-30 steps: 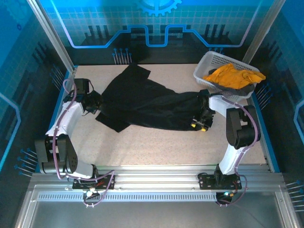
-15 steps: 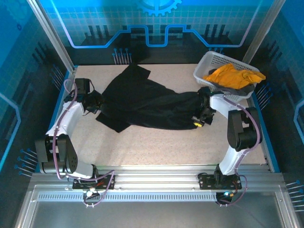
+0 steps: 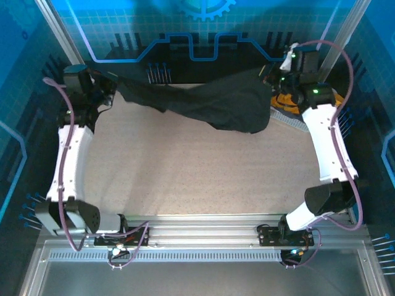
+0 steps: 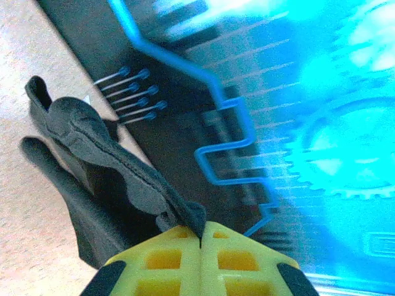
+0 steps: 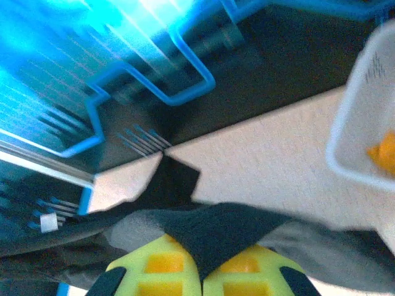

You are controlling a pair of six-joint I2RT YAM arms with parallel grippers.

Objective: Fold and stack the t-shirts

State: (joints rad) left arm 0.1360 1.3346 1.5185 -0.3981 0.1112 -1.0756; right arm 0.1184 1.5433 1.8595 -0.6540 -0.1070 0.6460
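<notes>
Speckled beige tabletop (image 3: 197,179) inside a booth of glowing blue panels (image 3: 203,31), viewed from above. Centre and lower frame open – free room between both arms, with an aluminium rail (image 3: 197,237) along the bottom edge. Across the top, black t-shirt (image 3: 210,102) strung between the grippers, crumpled, sagging lowest at the right. Left gripper (image 3: 108,87), upper left, pinching one end; right gripper (image 3: 275,79), upper right, pinching the other. Behind the right arm – white basket (image 3: 295,120) holding the mustard t-shirt (image 3: 281,100).

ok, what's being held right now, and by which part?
The large black cloth t-shirt, slung between both arms: the left end effector pinches a stitched edge at one end, the right end effector pinches the opposite end.
</notes>
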